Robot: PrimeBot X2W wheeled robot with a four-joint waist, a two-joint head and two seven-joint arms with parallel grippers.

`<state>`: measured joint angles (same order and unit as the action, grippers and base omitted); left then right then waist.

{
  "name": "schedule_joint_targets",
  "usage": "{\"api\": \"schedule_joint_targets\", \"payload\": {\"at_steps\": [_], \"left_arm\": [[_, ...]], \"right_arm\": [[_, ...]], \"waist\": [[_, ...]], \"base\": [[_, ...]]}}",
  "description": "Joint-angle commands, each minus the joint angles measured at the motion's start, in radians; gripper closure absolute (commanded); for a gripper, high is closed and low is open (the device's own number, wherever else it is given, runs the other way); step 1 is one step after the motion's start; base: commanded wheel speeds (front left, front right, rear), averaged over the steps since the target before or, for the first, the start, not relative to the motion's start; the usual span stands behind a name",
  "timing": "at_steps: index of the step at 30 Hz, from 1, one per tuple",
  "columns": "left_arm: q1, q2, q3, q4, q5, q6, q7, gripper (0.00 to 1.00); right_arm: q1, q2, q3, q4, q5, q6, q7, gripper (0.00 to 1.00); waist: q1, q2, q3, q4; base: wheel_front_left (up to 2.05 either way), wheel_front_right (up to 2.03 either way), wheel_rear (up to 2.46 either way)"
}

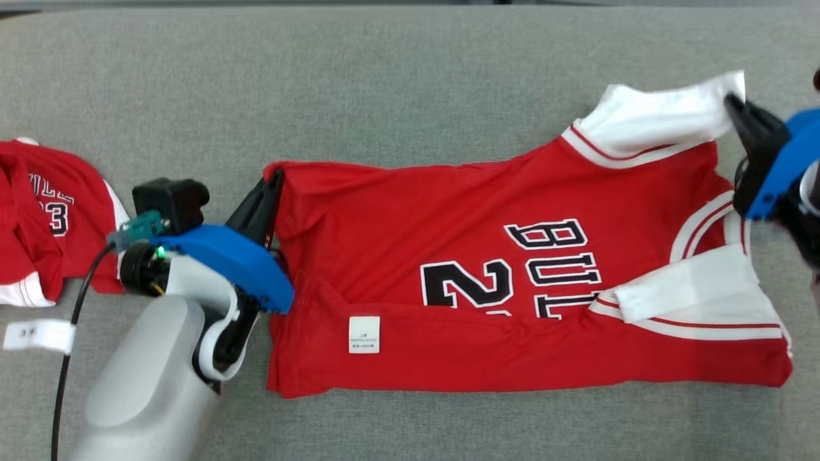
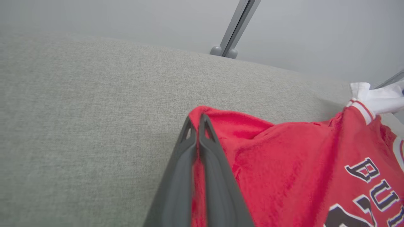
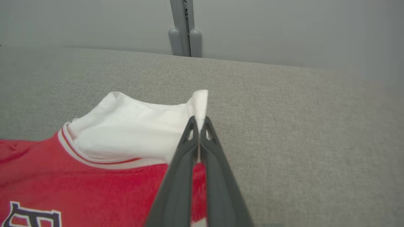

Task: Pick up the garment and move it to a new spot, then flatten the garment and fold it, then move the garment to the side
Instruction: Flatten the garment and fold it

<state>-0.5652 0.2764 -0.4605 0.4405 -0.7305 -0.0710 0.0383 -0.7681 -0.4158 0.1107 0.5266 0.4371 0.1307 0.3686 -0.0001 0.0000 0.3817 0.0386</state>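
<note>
Red jersey [image 1: 448, 307], laid across the middle of the grey cloth-covered surface [image 1: 384, 83], is pinched at its far hem corner by the pressed-together fingers of the left gripper [image 1: 269, 192] and at the tip of its far white sleeve [image 1: 660, 118] by the right gripper [image 1: 733, 102]. Only a sliver of sleeve is held, so it could be lost if the cloth is pulled taut, and the jersey left rumpled. Its long axis is set side to side, hem toward the left edge, collar toward the right.

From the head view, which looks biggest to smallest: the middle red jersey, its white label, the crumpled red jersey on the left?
Biggest: middle red jersey.
Next: crumpled red jersey, though the picture edge cuts it off.
Smallest: white label.
</note>
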Motion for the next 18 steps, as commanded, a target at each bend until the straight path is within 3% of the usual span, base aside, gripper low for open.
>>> {"api": "schedule_joint_targets", "payload": {"at_steps": [1,7,18], "left_arm": [[0.037,0.010,0.005,-0.017,-0.003,-0.003,-0.019,1.00],[0.149,0.038,0.005,-0.073,-0.017,-0.001,-0.052,1.00],[0.296,0.062,0.023,-0.109,-0.044,0.042,-0.075,1.00]], "right_arm": [[0.059,-0.014,-0.009,-0.037,0.022,0.000,0.009,1.00],[0.263,-0.011,-0.066,-0.200,0.069,0.000,0.052,1.00],[0.549,0.083,-0.205,-0.435,0.047,0.000,0.128,1.00]], "waist": [[0.0001,0.0000,-0.030,-0.022],[0.0001,0.0000,-0.075,-0.043],[0.0001,0.0000,-0.121,-0.064]], "base": [[0.00,0.00,0.00],[0.00,0.00,0.00],[0.00,0.00,0.00]]}}
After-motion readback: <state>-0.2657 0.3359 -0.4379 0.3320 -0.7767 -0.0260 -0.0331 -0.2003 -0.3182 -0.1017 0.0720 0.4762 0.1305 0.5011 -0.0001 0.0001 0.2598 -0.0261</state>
